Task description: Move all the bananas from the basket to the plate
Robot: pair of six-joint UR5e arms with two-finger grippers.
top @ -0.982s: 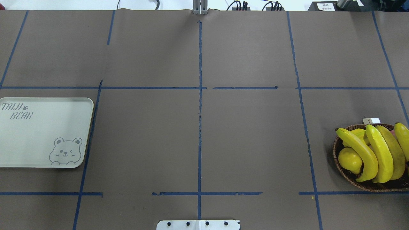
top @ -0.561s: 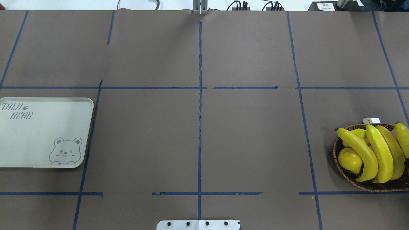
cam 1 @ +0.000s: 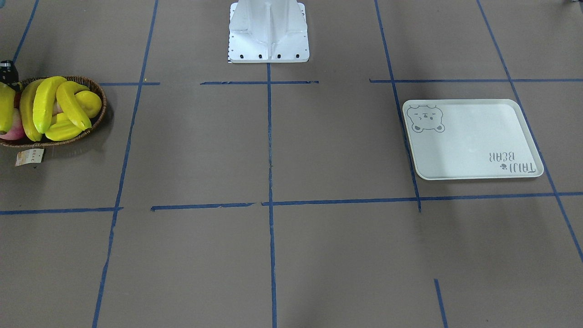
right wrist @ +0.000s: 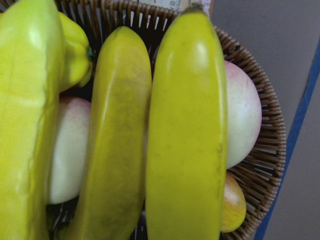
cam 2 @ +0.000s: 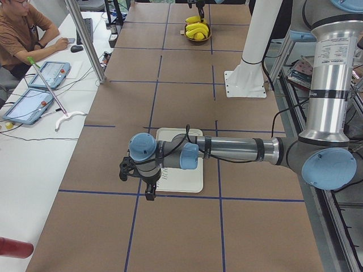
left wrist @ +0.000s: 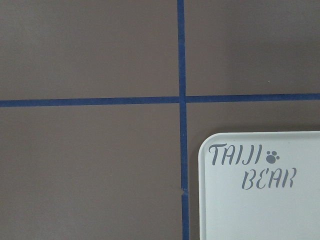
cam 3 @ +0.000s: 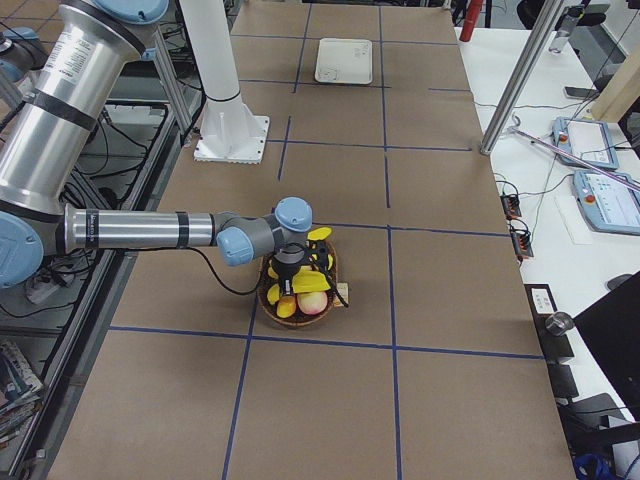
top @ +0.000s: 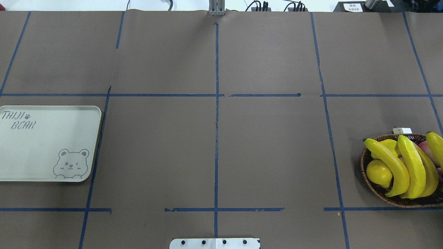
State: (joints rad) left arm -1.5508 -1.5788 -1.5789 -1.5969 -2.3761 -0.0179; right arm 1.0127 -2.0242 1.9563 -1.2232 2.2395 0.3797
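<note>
Bananas just rolled a little in the basket; the right claw seems to be nudging them. None on the plate yet. Claw about half open; whether it is closing, I cannot tell.

In the dark brown woven wicker basket, seen from overhead, the darker-skinned curved yellow toy banana has swung since a second ago: its far end, formerly lying alongside the tip of the brighter curved yellow toy banana, now sits lower, tucked behind that neighbour. The shift has opened a gap where a rounded pink toy fruit newly shows, between it and the curved yellow toy banana at the frame's right edge
</note>
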